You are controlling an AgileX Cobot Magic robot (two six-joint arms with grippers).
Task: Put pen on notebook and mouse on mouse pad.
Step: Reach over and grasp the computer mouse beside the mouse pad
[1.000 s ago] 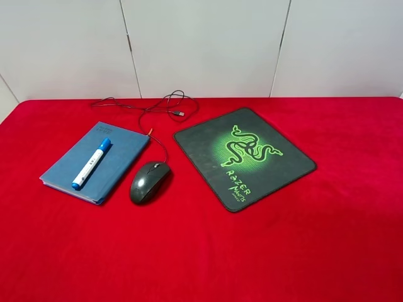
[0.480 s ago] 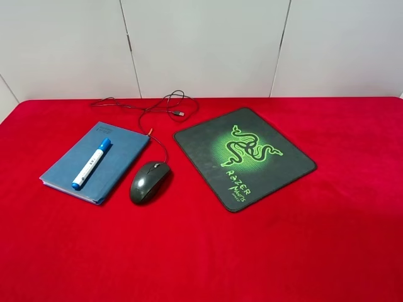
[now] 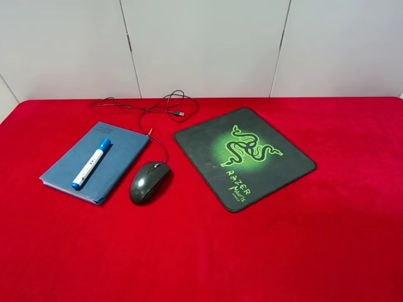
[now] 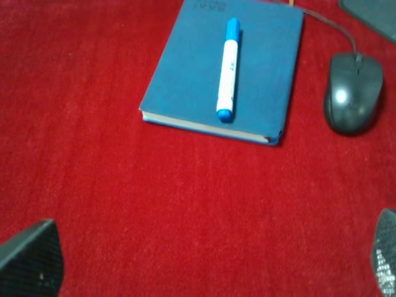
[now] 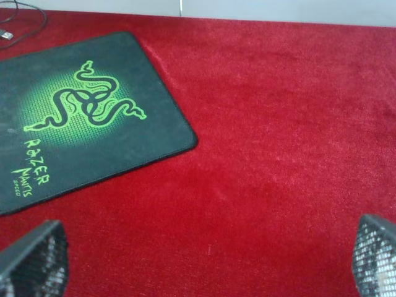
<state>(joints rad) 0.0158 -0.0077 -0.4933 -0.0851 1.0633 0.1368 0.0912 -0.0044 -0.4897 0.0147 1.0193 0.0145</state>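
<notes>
The white pen [image 3: 91, 163] with its blue cap lies on the cover of the blue-grey notebook [image 3: 121, 157] at the left. The left wrist view shows the same pen [image 4: 228, 68] on the notebook [image 4: 185, 80]. The dark mouse [image 3: 149, 182] sits on the red cloth between the notebook and the black mouse pad [image 3: 244, 156] with the green logo, touching neither. My left gripper [image 4: 208, 266] hangs open over bare cloth short of the notebook and the mouse [image 4: 353, 93]. My right gripper [image 5: 204, 260] is open above cloth beside the mouse pad [image 5: 80, 117]. Neither gripper shows in the high view.
The mouse's thin black cable [image 3: 157, 107] loops across the cloth behind the notebook and ends in a USB plug [image 3: 179, 114]. A red cloth [image 3: 315, 239] covers the whole table. White wall panels [image 3: 201, 44] stand along the back edge.
</notes>
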